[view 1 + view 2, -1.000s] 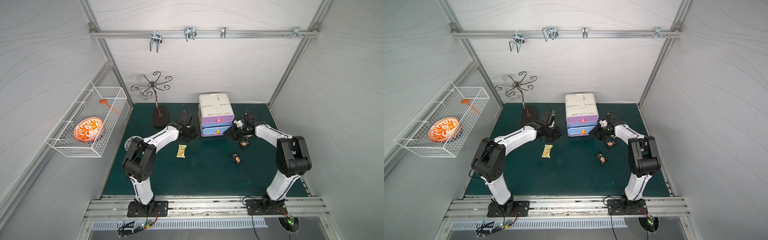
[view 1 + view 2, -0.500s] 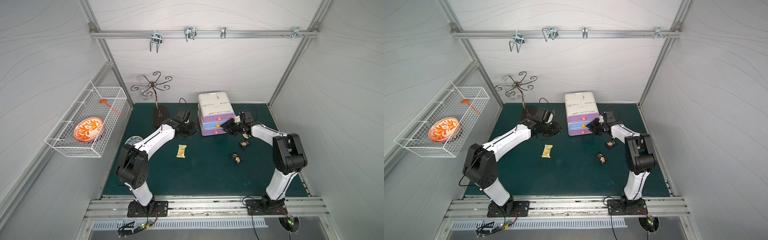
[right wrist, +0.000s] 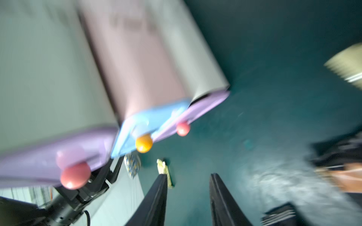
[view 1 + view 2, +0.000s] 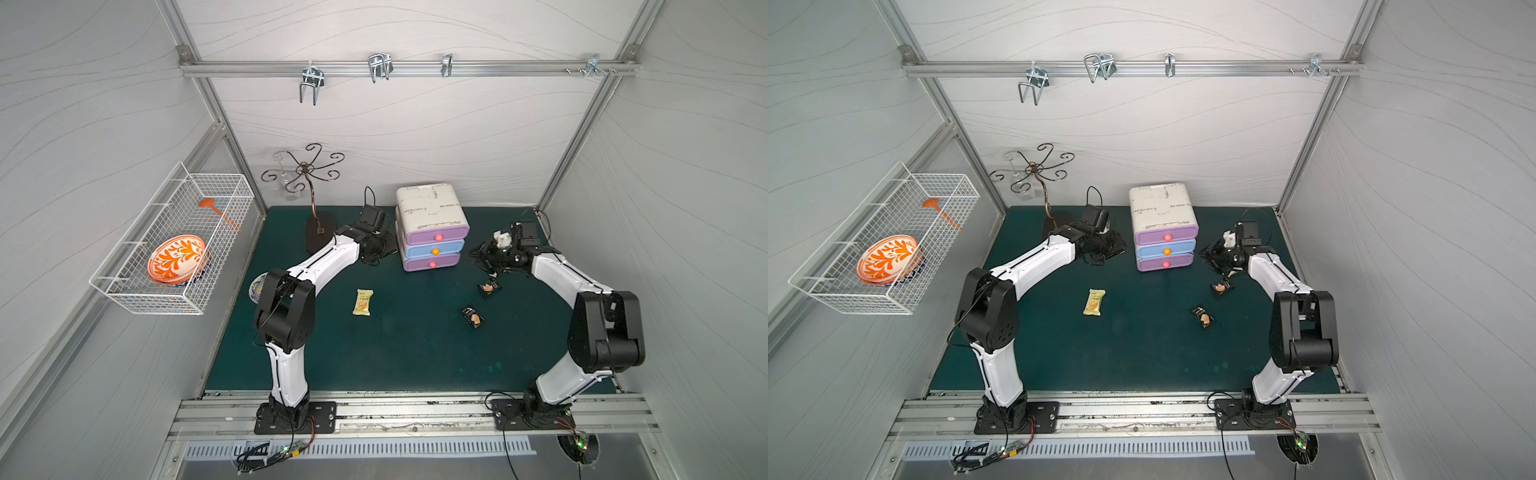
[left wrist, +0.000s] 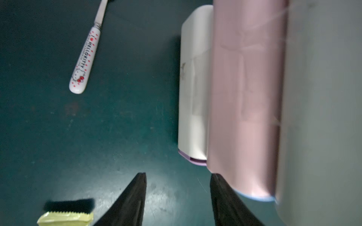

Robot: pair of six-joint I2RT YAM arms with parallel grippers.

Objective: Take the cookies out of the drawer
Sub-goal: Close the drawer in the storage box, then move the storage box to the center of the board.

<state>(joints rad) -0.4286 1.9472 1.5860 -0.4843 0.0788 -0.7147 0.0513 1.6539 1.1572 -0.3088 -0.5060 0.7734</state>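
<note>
Beside the drawers point(image 4: 432, 216), both jaws parted, empty

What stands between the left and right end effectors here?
The three-drawer cabinet stands between the left end effector and the right end effector, seen in both top views.

Both top views sit high at 6 o'clock, facing steeply down toward 12 o'clock; whole table point(image 4: 395, 357) fits. Left wrist view sits close at 9 o'clock of the drawer unit point(image 4: 430, 216), right wrist view close at 3 o'clock, blurred. All four share that unit.
</note>
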